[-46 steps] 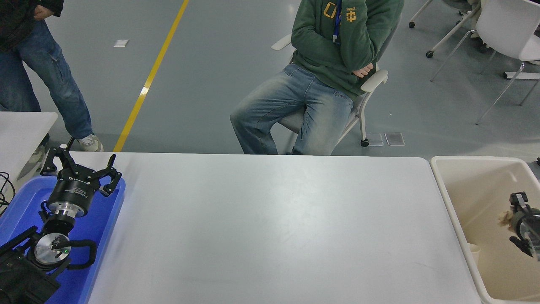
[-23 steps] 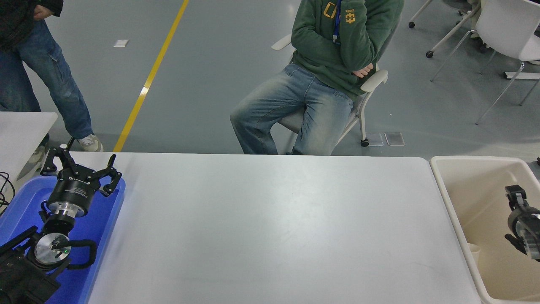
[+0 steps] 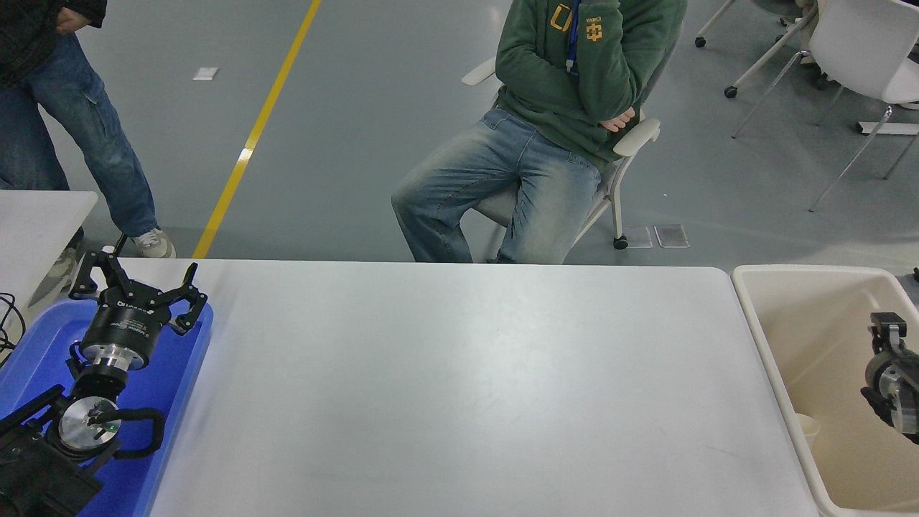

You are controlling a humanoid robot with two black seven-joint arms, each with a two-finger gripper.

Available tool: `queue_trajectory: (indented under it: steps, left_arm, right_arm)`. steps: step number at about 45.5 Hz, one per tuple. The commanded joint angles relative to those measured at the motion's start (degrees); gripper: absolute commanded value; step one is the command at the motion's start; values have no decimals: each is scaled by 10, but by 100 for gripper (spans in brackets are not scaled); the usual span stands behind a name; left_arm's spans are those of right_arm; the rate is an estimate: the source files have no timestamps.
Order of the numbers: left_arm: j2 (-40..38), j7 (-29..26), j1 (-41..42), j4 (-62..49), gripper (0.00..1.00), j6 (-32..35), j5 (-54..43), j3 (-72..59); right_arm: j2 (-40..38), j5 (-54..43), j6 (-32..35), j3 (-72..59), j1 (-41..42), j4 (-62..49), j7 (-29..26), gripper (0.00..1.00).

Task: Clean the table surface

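The table surface [image 3: 459, 388] is a wide matte white top filling the middle of the head view, with nothing lying on it. My right gripper [image 3: 870, 362] comes in from the right edge and hangs over the beige bin [image 3: 804, 271] beside the table's right end. Its fingers stand apart with nothing between them. My left gripper [image 3: 136, 291] is parked at the lower left over the blue tray [image 3: 36, 352], open and empty.
A small pale cup [image 3: 808, 429] lies in the bin by its left wall. A small white table corner [image 3: 36, 215] stands at the far left. A person in a green hoodie [image 3: 574, 86] sits beyond the far edge; another person [image 3: 64, 108] stands at the top left.
One second ago my right gripper held a crumpled brownish wad over the bin; the wad is gone from it now. The gripper has barely moved. The left arm has not moved.
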Motion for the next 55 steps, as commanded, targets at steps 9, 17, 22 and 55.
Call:
queue_trajectory:
  steps: [9, 17, 22, 55]
  left_arm:
    - [0, 0, 0, 0, 100, 0, 0, 0]
    - [0, 0, 0, 0, 100, 0, 0, 0]
    - [0, 0, 0, 0, 100, 0, 0, 0]
    - [0, 0, 0, 0, 100, 0, 0, 0]
  right_arm:
    - [7, 176, 45, 36, 43, 6, -3, 100]
    - [43, 179, 51, 45, 55, 10, 1, 100]
    - [39, 179, 103, 47, 44, 47, 1, 100]
    - [76, 42, 293, 207, -72, 198, 345, 100]
